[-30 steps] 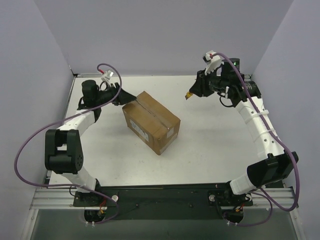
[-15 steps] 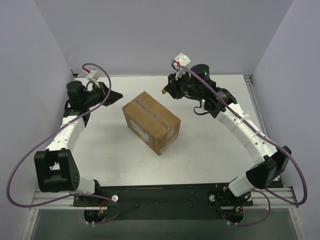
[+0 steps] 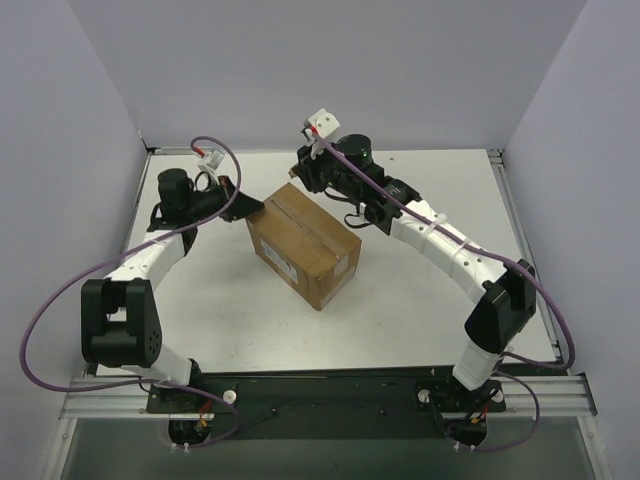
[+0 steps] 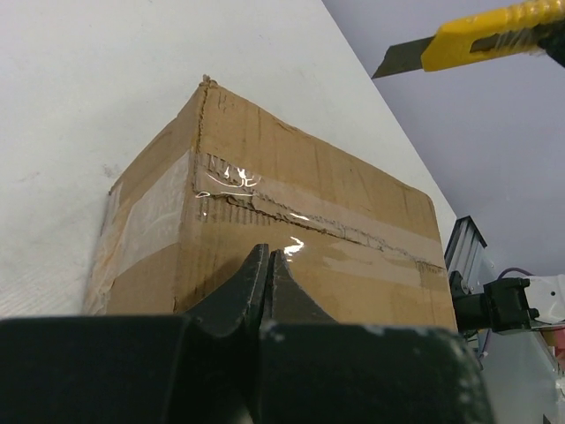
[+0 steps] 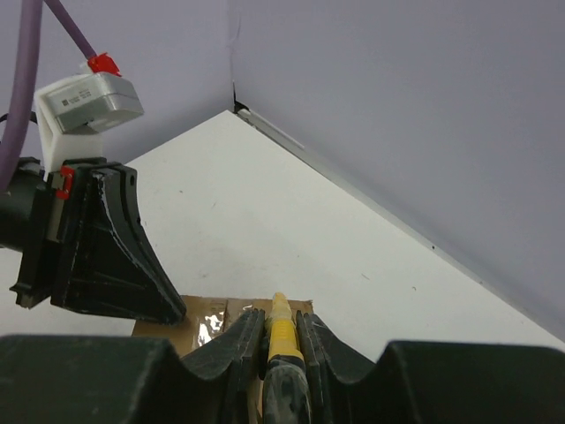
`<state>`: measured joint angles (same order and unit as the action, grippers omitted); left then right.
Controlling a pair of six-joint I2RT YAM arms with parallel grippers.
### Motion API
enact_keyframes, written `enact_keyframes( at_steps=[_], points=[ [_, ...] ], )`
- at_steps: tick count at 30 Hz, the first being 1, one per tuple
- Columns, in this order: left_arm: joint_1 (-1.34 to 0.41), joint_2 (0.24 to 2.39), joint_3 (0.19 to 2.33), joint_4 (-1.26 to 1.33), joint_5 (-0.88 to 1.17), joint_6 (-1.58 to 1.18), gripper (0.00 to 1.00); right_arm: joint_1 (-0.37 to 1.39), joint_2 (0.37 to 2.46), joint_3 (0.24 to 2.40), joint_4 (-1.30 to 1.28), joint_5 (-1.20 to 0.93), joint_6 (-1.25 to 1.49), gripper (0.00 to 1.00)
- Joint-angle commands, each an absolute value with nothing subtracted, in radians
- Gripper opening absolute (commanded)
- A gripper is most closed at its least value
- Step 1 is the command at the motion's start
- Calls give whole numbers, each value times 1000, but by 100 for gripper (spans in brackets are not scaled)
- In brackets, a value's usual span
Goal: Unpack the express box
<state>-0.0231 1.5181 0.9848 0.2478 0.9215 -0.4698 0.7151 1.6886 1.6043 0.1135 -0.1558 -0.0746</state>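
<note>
Express box [image 3: 303, 245] sitting mid-surface, tape seam up. Left fingers [image 4: 237, 296] pressing together at its end; right fingers [image 5: 240, 346] pinching yellow knife [image 4: 481, 40] above. Blade should be going shallow along seam, left bracing.

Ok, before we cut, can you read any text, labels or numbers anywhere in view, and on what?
Nothing reads clearly.
On the box, the white label: printed lines, too small to read.
On the tape at its corner: dark marks, blurred by glare.
On the knife: no writing visible.
</note>
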Motion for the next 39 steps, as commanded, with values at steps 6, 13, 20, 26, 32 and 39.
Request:
enact_keyframes(
  at_steps=[6, 13, 20, 26, 32, 39],
  points=[
    [-51, 1562, 1003, 262, 922, -463, 0, 756, 1773, 1695, 204, -176, -43, 0],
    [-38, 1592, 996, 284, 925, -503, 0, 778, 1787, 1669, 233, -181, -29, 0],
    [-32, 1594, 973, 290, 910, -511, 0, 788, 1802, 1651, 262, -155, -26, 0],
    [-32, 1589, 959, 308, 904, -535, 0, 804, 1818, 1655, 258, -114, -37, 0],
    [-32, 1582, 951, 295, 850, -563, 0, 828, 1828, 1652, 271, -65, -40, 0],
    [-32, 1575, 937, 281, 835, -560, 0, 841, 1839, 1655, 293, -44, -54, 0]
  ],
)
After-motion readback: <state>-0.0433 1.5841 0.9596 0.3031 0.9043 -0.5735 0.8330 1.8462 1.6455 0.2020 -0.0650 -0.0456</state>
